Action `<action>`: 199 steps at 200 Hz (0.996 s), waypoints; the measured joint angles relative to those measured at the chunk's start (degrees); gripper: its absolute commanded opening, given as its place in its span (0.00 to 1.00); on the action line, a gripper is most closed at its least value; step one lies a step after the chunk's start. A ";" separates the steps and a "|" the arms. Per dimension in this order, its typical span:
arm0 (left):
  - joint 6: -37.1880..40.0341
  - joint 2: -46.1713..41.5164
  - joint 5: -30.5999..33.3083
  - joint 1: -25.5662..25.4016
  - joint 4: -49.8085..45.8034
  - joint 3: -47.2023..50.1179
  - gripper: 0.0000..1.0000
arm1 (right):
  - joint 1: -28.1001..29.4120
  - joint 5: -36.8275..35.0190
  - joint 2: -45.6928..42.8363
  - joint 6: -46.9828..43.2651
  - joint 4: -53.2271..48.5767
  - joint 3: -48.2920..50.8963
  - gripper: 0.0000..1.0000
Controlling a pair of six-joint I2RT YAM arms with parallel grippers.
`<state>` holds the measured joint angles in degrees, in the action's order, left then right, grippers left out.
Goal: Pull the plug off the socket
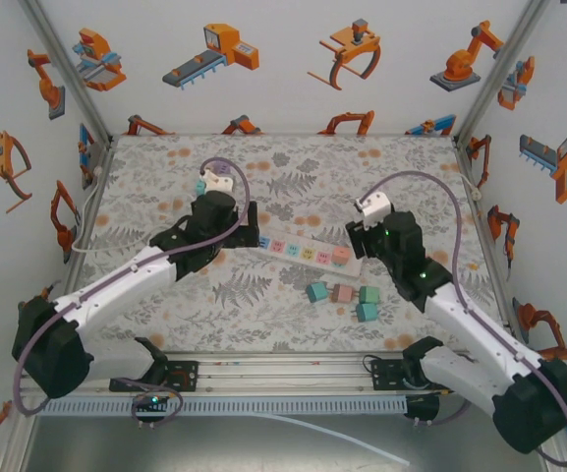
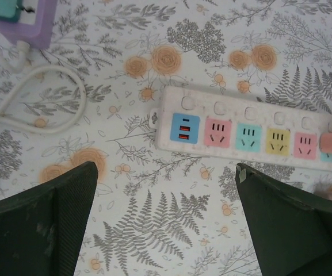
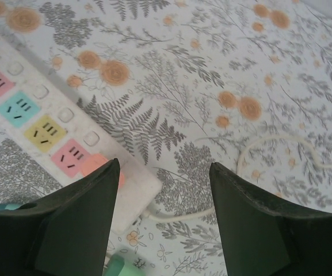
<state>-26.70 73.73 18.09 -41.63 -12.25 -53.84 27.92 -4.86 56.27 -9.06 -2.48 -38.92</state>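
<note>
While your left gripper [image 2: 166, 169] hangs released, jaws spread wide, just short of the left end of the power strip [image 2: 252, 132] at the middle of the worktop [image 1: 165, 167], your right gripper [image 3: 164, 167] hovers over the strip's other end, toward the worktop's right edge. Its jaws are parted and grasp nothing. You'll find the pink plug [image 3: 94, 165] on the last socket there, half hidden by one finger [image 3: 68, 224]; whether they touch is unclear. Four loose plugs [image 1: 317, 291] lie toward the near edge.
</note>
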 measured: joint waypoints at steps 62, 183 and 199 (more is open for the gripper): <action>-7.52 12.15 -11.26 5.38 -2.40 -6.80 1.00 | 0.00 10.19 15.52 -4.57 -13.22 -13.29 0.62; -9.99 28.09 -18.16 6.80 -2.54 -13.25 0.75 | 0.26 13.77 32.44 -7.78 -24.74 -20.35 0.59; -9.99 29.20 -18.60 6.80 -2.54 -13.25 0.71 | 1.07 12.13 33.00 -9.25 -24.74 -20.35 0.55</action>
<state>-36.69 102.94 -0.51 -34.83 -14.79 -67.09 28.99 7.27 89.27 -18.31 -27.22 -59.27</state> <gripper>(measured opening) 0.741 0.579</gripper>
